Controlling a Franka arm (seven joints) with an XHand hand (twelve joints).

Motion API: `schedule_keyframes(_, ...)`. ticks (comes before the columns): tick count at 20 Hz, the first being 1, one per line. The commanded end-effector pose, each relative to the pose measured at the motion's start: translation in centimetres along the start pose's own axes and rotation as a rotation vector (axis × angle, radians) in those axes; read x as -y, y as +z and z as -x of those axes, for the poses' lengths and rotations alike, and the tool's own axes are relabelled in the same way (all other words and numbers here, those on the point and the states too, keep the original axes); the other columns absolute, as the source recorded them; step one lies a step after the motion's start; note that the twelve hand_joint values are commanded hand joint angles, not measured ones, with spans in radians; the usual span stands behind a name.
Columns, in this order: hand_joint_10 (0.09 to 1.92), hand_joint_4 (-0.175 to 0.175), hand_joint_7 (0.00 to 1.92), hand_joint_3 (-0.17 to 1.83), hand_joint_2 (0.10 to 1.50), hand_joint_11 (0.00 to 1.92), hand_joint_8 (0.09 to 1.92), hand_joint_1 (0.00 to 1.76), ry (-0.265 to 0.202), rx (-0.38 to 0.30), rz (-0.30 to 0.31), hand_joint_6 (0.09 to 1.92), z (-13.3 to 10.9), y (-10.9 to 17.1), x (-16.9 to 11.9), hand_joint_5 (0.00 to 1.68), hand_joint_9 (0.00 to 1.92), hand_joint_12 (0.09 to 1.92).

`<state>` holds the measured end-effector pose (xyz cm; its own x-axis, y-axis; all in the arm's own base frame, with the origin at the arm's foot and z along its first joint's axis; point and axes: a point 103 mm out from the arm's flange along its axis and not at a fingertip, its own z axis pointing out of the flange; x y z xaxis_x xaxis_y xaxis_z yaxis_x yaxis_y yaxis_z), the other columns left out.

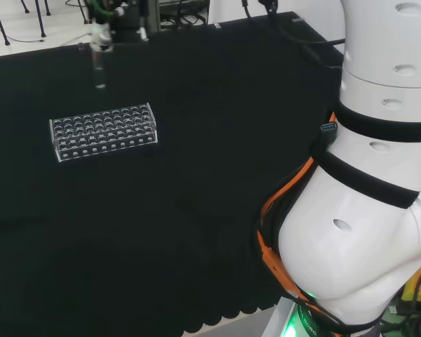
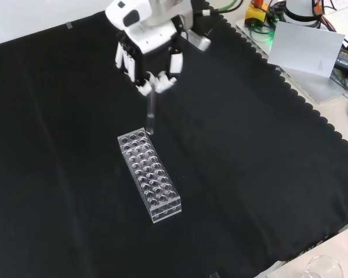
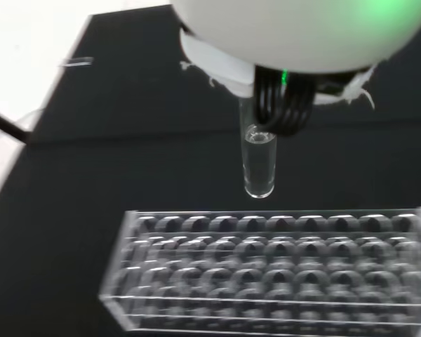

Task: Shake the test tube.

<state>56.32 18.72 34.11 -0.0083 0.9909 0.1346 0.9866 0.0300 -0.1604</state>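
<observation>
Hanging from the hand (image 2: 148,61), seemingly upright, test tube (image 2: 151,113) above rack (image 2: 149,175).

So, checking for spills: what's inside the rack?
The rack's wells look empty; the clear plastic makes it hard to tell. The test tube hangs above its end, held in the hand.

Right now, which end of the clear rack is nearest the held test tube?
In the front view, the rack's upper-left short end: the test tube hangs from the hand just above it.
</observation>
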Motion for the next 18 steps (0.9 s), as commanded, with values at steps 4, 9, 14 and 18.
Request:
schedule_keyframes(4,0.53,-0.175,1.49,0.9,0.46,0.98,0.62,1.45,0.24,0.155,0.044,0.59,13.3,-1.7,0.2,1.36,1.34,1.19)
schedule_keyframes(9,0.53,-0.175,1.49,0.91,0.46,0.98,0.62,1.45,0.231,0.148,0.059,0.59,13.0,-2.6,-0.1,1.36,1.34,1.19)
schedule_keyframes(14,0.53,-0.175,1.49,0.91,0.46,0.98,0.61,1.45,0.163,0.109,0.042,0.59,8.7,-1.8,-0.1,1.36,1.34,1.19)
schedule_keyframes(18,0.53,-0.175,1.49,0.91,0.46,0.98,0.61,1.45,0.085,0.068,0.021,0.59,4.2,-0.8,0.1,1.36,1.34,1.19)
